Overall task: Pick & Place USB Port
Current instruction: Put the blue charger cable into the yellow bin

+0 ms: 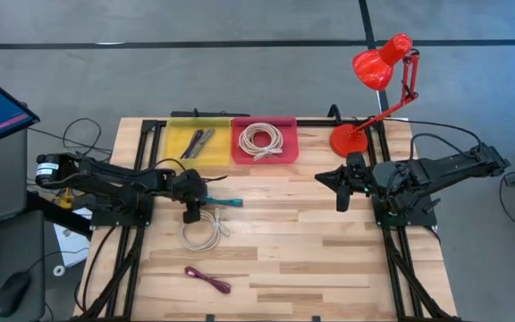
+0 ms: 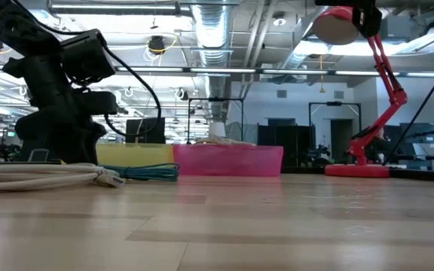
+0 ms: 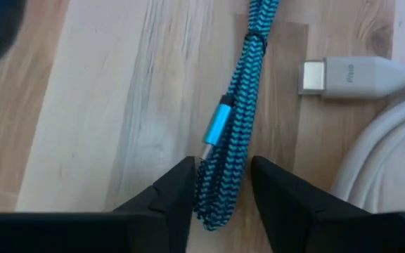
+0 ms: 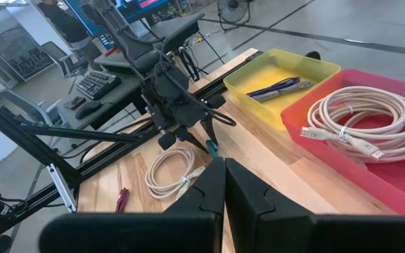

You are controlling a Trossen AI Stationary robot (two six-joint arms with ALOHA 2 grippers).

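- My left gripper (image 3: 221, 184), fingers apart, straddles the teal braided cable (image 3: 239, 105) beside the white cable (image 1: 202, 233).
- Cable looks light, floppy; I'd pinch near the bundle's end, below its metal plug (image 3: 215, 131).
- Right gripper (image 4: 224, 184) pressed together, waits by the red lamp (image 1: 378, 89).

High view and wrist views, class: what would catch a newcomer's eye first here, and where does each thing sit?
The red desk lamp at the table's far right corner stands out first, with the yellow tray and pink tray side by side along the far edge. Next comes the left gripper, its open fingers set either side of a bundled teal braided cable, beside a white cable coil. The right gripper waits shut near the lamp's base.
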